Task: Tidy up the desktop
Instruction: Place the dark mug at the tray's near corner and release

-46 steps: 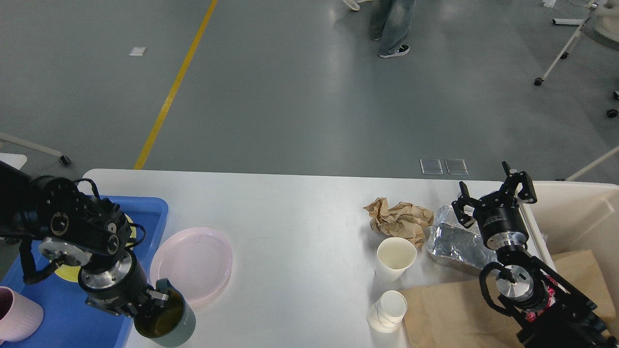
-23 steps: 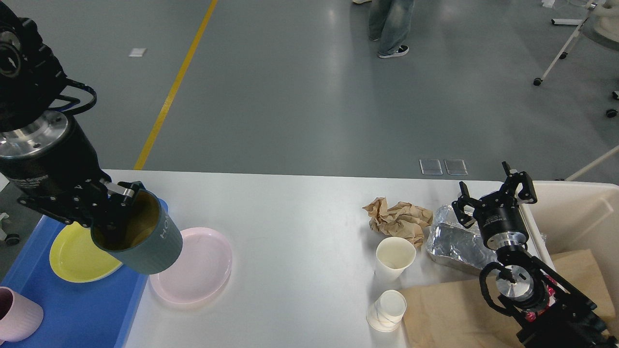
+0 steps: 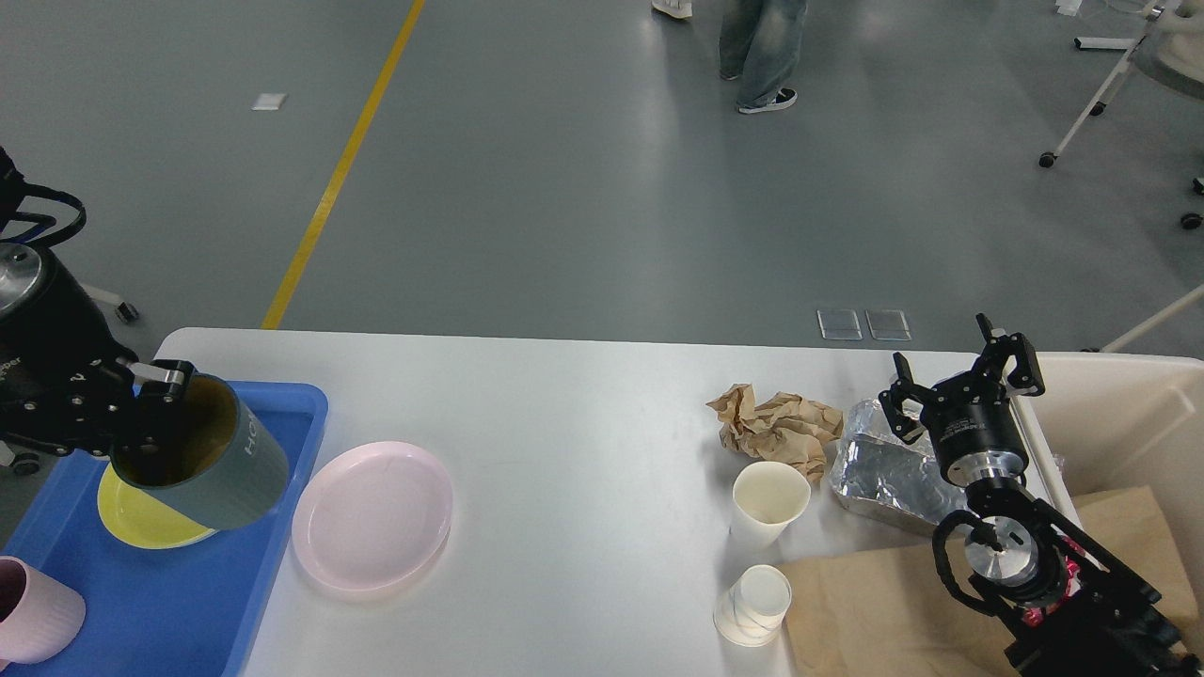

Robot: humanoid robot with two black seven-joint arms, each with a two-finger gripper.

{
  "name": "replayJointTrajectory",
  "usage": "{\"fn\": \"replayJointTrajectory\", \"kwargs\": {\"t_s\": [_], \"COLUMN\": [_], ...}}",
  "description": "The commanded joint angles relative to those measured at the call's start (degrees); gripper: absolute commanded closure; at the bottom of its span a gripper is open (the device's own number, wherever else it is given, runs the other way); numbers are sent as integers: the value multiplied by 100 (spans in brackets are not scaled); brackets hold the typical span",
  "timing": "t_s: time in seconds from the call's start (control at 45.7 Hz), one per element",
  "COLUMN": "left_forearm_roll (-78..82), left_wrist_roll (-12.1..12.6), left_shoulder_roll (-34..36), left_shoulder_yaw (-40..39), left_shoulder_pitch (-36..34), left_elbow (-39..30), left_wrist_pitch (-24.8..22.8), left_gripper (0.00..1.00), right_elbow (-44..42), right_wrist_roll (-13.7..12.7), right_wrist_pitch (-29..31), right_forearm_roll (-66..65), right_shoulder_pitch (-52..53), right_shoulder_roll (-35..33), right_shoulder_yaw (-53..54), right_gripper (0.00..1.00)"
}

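Left gripper (image 3: pixel 155 400) pinches a grey mug (image 3: pixel 202 461) by its rim, upright above the blue tray (image 3: pixel 160 602) at far left. Right gripper (image 3: pixel 961 381) is spread, empty, over foil (image 3: pixel 884 470). White desktop (image 3: pixel 583 423) fills the near scene, holding a pink plate (image 3: pixel 372 515), paper wad (image 3: pixel 776 425) and two paper cups (image 3: pixel 769 503).
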Motion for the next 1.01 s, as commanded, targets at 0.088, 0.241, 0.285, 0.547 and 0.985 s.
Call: {"fn": "replayJointTrajectory", "kwargs": {"t_s": [0.088,0.241,0.285,0.547,0.985], "left_forearm_roll": [381,1032,1172,1445,1859], "left_wrist_roll": [14,23,31,110,102], "left_shoulder_roll": [981,1912,2159,2406,2362], "left_shoulder_yaw": [-145,-707,-883,-2860,-3723], "left_shoulder_pitch": [1418,2446,2719,5285,6411], "left_elbow": [822,1648,1920,3310,3636], "left_wrist_pitch": [243,243,243,340,621], "left_gripper": [100,100,100,100,99], "right_elbow": [7,7,7,-2,-2], "right_wrist_roll": [0,0,0,0,0], "right_wrist_pitch": [0,0,0,0,0], "right_forearm_roll": [0,0,0,0,0], "right_shoulder_pitch": [0,0,0,0,0], "right_shoulder_roll": [0,0,0,0,0], "right_shoulder_yaw": [0,0,0,0,0], "right_gripper": [0,0,0,0,0]}}
